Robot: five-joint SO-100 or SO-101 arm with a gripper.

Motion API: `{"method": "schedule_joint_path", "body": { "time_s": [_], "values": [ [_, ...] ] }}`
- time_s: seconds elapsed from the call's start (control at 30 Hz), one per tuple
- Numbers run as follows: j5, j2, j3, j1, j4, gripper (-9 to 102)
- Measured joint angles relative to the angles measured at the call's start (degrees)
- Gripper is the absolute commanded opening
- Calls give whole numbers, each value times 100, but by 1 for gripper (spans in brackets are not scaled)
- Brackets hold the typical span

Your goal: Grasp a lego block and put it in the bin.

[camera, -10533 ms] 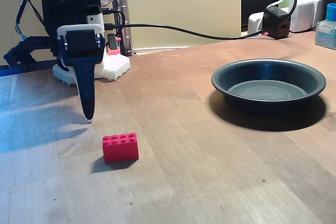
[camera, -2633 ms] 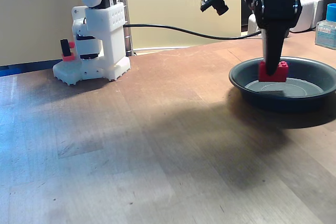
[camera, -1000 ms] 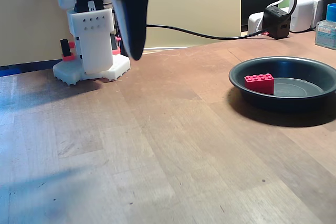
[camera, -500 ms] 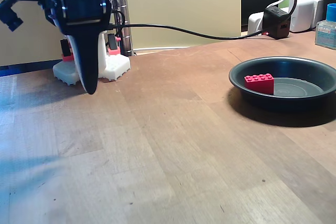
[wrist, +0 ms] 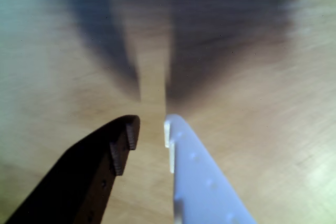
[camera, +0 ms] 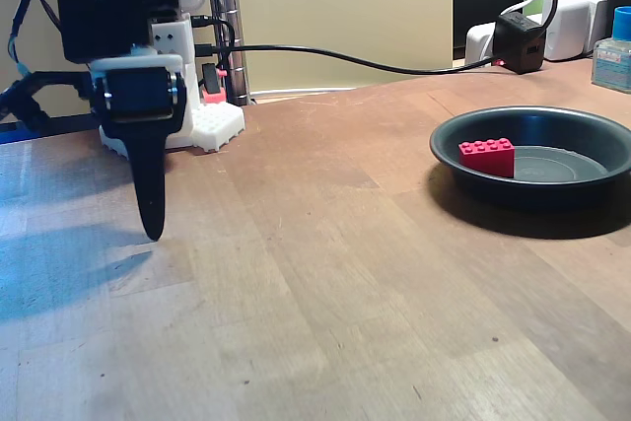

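**Brick in the pan, jaws empty far across the tabletop**

The brown wooden tabletop (camera: 325,283) carries everything. On its right side in the fixed view sits the wide, shallow, round dark grey metal bin (camera: 592,184), and against the inner left wall of that bin lies the small bright red studded lego block (camera: 486,155), its long axis running roughly left to right. Judged from this, the placing looks done.

The black-and-white arm's gripper (camera: 151,229) hangs at the left of the fixed view, tip pointing down close over bare wood, well apart from the bin; the block lies far to its right. Any further move would have to cross that whole stretch.

The fixed view sees the gripper side-on, so its gap is hidden. The wrist view supplies it: the gripper (wrist: 151,129) stands slightly parted, a narrow slit between the dark finger and the white one, with nothing between them and blurred wood below.
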Motion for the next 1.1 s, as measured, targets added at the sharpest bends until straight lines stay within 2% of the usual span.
{"method": "schedule_joint_path", "body": {
  "time_s": [0.2,0.6,0.73,0.9,1.1],
  "values": [
    [0,501,650,18,-316,0],
    [0,1802,1705,35,-325,0],
    [316,2452,2153,-70,-308,0],
    [677,3199,2479,-545,-158,0],
    [791,4025,2479,-870,694,0]
  ]
}}
